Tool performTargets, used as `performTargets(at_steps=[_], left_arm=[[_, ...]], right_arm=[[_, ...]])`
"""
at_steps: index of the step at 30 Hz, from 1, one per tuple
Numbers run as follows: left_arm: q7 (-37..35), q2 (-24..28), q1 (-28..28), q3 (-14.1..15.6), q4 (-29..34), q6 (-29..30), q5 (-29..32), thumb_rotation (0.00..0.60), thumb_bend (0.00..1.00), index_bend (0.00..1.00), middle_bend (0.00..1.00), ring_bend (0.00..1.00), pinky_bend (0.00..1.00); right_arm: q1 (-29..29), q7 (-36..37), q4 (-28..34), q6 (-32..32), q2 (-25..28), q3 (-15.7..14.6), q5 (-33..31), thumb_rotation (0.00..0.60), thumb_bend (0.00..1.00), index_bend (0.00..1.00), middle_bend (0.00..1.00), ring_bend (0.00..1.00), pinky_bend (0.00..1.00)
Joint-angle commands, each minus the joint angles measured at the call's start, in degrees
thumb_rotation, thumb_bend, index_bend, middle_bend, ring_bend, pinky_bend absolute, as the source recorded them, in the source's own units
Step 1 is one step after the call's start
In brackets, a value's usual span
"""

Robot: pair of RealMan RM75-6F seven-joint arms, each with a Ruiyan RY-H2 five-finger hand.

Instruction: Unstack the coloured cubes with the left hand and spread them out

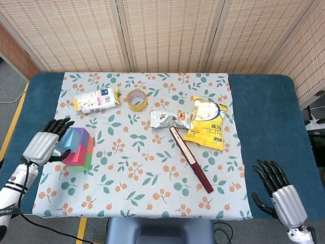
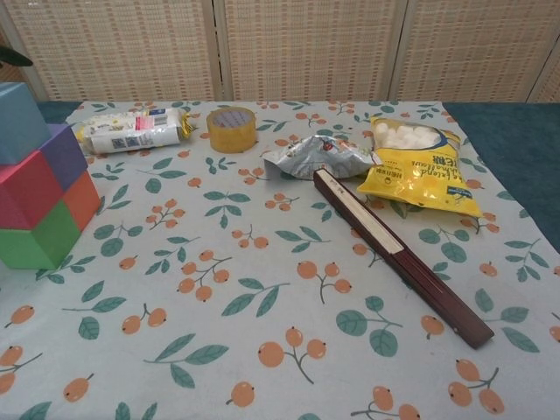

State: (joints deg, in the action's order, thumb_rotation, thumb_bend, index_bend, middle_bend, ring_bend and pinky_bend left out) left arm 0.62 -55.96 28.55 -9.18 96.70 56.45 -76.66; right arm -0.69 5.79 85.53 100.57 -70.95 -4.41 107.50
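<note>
Two hands show in my head view. Nearest, at the lower right of the frame, my right hand (image 1: 278, 189) hovers off the flowered cloth (image 1: 147, 168) above the blue table (image 1: 264, 117), fingers apart and holding nothing. At the left edge my left hand (image 1: 46, 143) is beside the stack of coloured cubes (image 1: 77, 147), fingers spread and reaching over the light blue top cube (image 1: 64, 142); I cannot tell whether they touch it. Nothing is gripped. The stack stands at the left side of the cloth, with pink, green, orange and purple faces showing below the blue one. The chest view shows it at the left edge of the frame, blue cube on top.

Centre frame, a long dark red box (image 1: 191, 159) lies diagonally. Just beyond it, a yellow snack bag (image 1: 206, 122) touches a crumpled silver wrapper (image 1: 170, 119). Further up, a roll of tape (image 1: 136, 99) sits near a white and yellow packet (image 1: 95, 100). A woven screen (image 1: 167, 35) stands behind the table.
</note>
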Motion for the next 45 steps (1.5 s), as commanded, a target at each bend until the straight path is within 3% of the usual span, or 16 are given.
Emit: performTargets(at_steps=[1, 4, 8, 10, 12, 15, 21, 24, 27, 35, 39, 41, 44, 45], left_arm=[[0.74, -0.4, 1.06, 0.16, -1.02, -1.93, 1.87, 0.6, 0.37, 0.0, 0.0, 0.0, 0.02], [1.27, -0.81, 1.5, 0.13, -1.69, -2.52, 3.23, 0.6, 0.36, 0.04, 0.1, 0.09, 0.09], [1.31, -1.64, 1.8, 0.11, -2.61, -2.27, 3.86, 0.6, 0.36, 0.29, 0.49, 0.38, 0.23], [0.9, -2.18, 1.7, -0.11, -3.12, -1.07, 3.38, 0.6, 0.4, 0.38, 0.63, 0.49, 0.29], [0.59, -2.71, 1.51, -0.28, -3.54, 0.4, 2.52, 0.6, 0.45, 0.45, 0.72, 0.57, 0.34], [-0.51, -3.38, 1.32, -0.53, -3.87, 2.33, 1.1, 0.6, 0.5, 0.5, 0.75, 0.6, 0.36], [-1.65, -5.74, 2.17, -1.68, -2.57, 7.14, -3.85, 0.6, 0.52, 0.51, 0.74, 0.6, 0.36], [0.82, -8.5, 5.18, -1.81, -0.76, 4.64, -4.93, 0.6, 0.51, 0.5, 0.72, 0.6, 0.35], [5.38, -14.44, 9.42, -1.96, -1.79, 0.51, -4.26, 0.6, 0.5, 0.49, 0.7, 0.58, 0.3], [14.5, -34.13, 18.88, -2.22, -18.04, -7.99, 1.64, 0.6, 0.49, 0.5, 0.69, 0.58, 0.27], [13.97, -38.79, 20.19, -1.91, -24.57, -8.21, 1.92, 0.6, 0.46, 0.49, 0.67, 0.56, 0.23], [12.86, -40.16, 20.32, -1.41, -26.94, -8.0, 1.47, 0.6, 0.43, 0.41, 0.61, 0.5, 0.16], [11.15, -40.39, 20.44, -0.66, -27.52, -8.74, 1.17, 0.6, 0.38, 0.09, 0.31, 0.26, 0.08], [10.69, -40.06, 20.48, -0.51, -27.05, -9.19, 1.25, 0.6, 0.37, 0.02, 0.21, 0.17, 0.08]], right_arm=[[0.02, 0.08, 0.11, 0.08, 0.15, 0.11, -0.09, 0.6, 0.3, 0.0, 0.0, 0.0, 0.0], [0.03, 0.16, 0.17, -0.01, 0.25, 0.21, -0.3, 0.6, 0.3, 0.0, 0.0, 0.0, 0.0], [-0.04, -0.1, 0.21, -0.49, 0.24, 0.31, -0.62, 0.6, 0.3, 0.0, 0.0, 0.0, 0.0], [-0.06, -0.26, 0.24, -0.7, 0.22, 0.35, -0.75, 0.6, 0.3, 0.0, 0.0, 0.0, 0.0], [-0.1, -0.37, 0.27, -0.96, 0.25, 0.35, -0.86, 0.6, 0.3, 0.0, 0.0, 0.0, 0.0], [-0.17, -0.49, 0.4, -1.38, 0.34, 0.34, -1.07, 0.6, 0.3, 0.0, 0.0, 0.0, 0.0], [-0.29, 0.31, 0.89, -1.76, 0.74, 0.26, -1.26, 0.6, 0.3, 0.0, 0.0, 0.0, 0.0], [-0.59, 1.46, 1.17, -2.57, 1.08, -0.17, -1.23, 0.6, 0.3, 0.0, 0.0, 0.0, 0.0], [-0.99, 3.14, 1.43, -3.55, 1.47, -0.65, -1.3, 0.6, 0.3, 0.0, 0.0, 0.0, 0.0], [-1.56, 7.0, 2.2, -4.39, 3.39, -1.66, -1.06, 0.6, 0.3, 0.0, 0.0, 0.0, 0.0], [-1.22, 8.39, 2.27, -3.43, 4.25, -1.31, -1.84, 0.6, 0.3, 0.0, 0.0, 0.0, 0.0], [-1.31, 8.76, 1.88, -3.85, 4.45, -1.49, -1.92, 0.6, 0.3, 0.0, 0.0, 0.0, 0.0], [-1.41, 9.05, 1.83, -4.36, 4.55, -1.42, -2.42, 0.6, 0.3, 0.0, 0.0, 0.0, 0.0], [-1.39, 9.26, 1.87, -4.25, 4.55, -1.32, -2.55, 0.6, 0.3, 0.0, 0.0, 0.0, 0.0]])
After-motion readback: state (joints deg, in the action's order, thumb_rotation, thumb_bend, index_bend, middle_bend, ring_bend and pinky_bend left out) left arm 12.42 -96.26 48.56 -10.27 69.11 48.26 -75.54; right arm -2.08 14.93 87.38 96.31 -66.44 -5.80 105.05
